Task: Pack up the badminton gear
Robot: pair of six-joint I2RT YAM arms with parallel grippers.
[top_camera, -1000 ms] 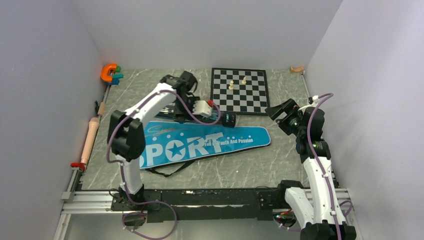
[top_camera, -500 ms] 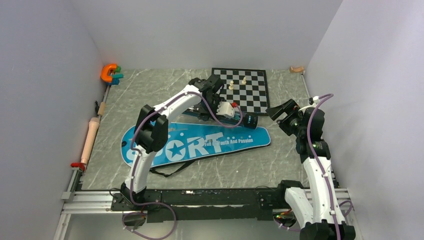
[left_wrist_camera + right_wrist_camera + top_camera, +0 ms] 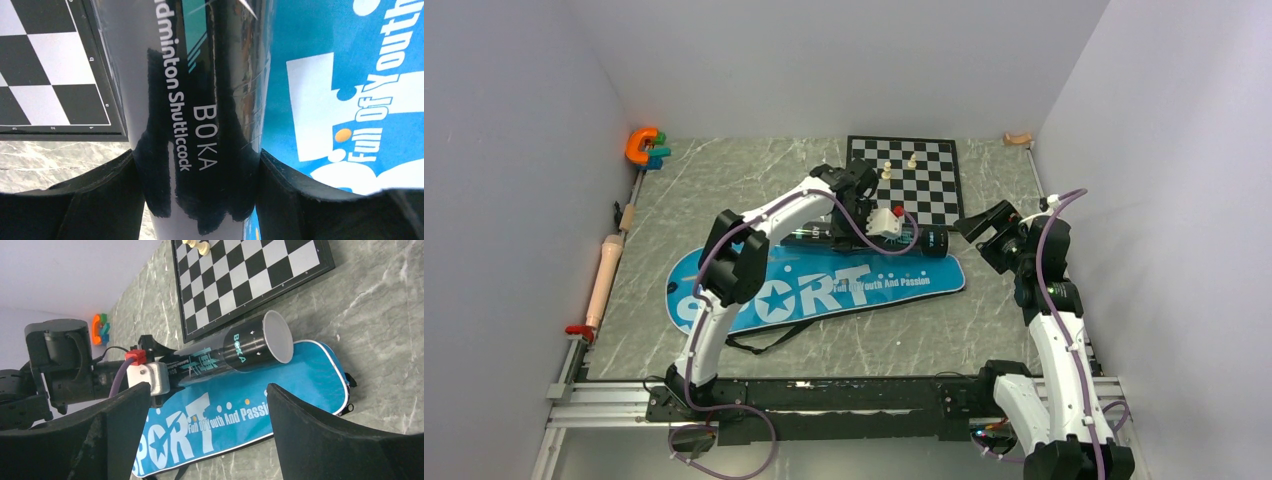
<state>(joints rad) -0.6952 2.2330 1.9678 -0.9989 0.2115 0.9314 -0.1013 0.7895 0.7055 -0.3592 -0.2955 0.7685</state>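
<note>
A long black tube (image 3: pixel 929 242) marked "BOKA" is level over the far edge of the blue "SPORT" racket bag (image 3: pixel 824 290), beside the chessboard. My left gripper (image 3: pixel 879 236) is shut on the tube. In the left wrist view both black fingers (image 3: pixel 100 200) press the tube (image 3: pixel 200 100) from either side, with the bag (image 3: pixel 340 75) under it. My right gripper (image 3: pixel 981 224) hangs open by the bag's right tip, nothing between its fingers (image 3: pixel 120 430). The right wrist view shows the tube's capped end (image 3: pixel 240 347) facing it above the bag (image 3: pixel 240 410).
A black-and-white chessboard (image 3: pixel 924 195) with two pale pieces lies at the back centre, close behind the tube. An orange clamp tool (image 3: pixel 642 146) sits in the back left corner. A wooden handle (image 3: pixel 604 280) lies along the left rail. Walls close in on three sides.
My left arm has carried the tube to the right along the bag's far edge, toward the chessboard's near corner. The right arm has barely moved.
</note>
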